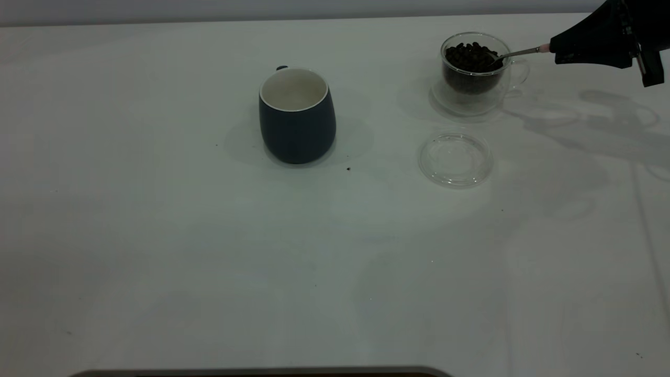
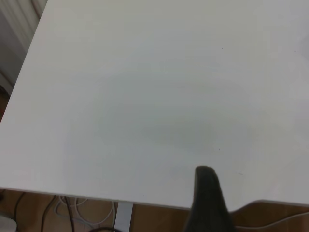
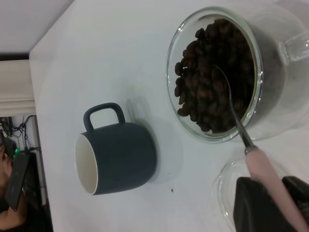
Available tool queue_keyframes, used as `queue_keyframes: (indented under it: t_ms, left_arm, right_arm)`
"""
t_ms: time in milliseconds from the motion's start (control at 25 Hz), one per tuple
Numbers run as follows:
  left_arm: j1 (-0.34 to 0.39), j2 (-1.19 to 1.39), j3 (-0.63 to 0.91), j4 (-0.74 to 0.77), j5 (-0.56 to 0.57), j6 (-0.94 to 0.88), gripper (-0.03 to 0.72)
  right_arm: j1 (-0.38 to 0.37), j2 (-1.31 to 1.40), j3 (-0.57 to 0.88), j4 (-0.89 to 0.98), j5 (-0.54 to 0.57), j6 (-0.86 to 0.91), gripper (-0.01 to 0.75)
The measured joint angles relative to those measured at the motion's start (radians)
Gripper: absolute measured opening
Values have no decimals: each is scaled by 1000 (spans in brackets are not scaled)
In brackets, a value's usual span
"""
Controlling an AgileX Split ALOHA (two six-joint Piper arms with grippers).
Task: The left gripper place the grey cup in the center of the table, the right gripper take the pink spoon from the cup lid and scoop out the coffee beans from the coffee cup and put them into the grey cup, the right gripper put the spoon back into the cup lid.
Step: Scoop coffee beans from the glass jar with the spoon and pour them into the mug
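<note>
Now right pincer (image 1: 556,51) dips pink spoon (image 1: 518,52) into coffee cup (image 1: 473,70).

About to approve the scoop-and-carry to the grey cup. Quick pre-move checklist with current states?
1. Right gripper shut on the pink spoon: ok.
2. Spoon bowl down among the coffee beans in the coffee cup: ok.
3. Beans loaded on the spoon: cannot tell, the bowl is buried.
4. Grey cup upright, empty, near table centre: ok.
5. Cup lid clear for the spoon's return: ok.
6. Left gripper away from the cups: ok, it hangs high above the table edge.
</note>
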Motion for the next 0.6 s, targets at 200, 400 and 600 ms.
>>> queue_keyframes:
  t_ms: [200,400,600]
  left_arm:
    - [0,0,0,0,0,0,586]
    - [0,0,0,0,0,-1,586]
    - [0,0,0,0,0,-1,586]
  right_arm:
    - [-5,11,0,6,22,12,100]
    - [-25,18,0,42,54,12,100]
    - [-42,21,0,50,90,13,100]
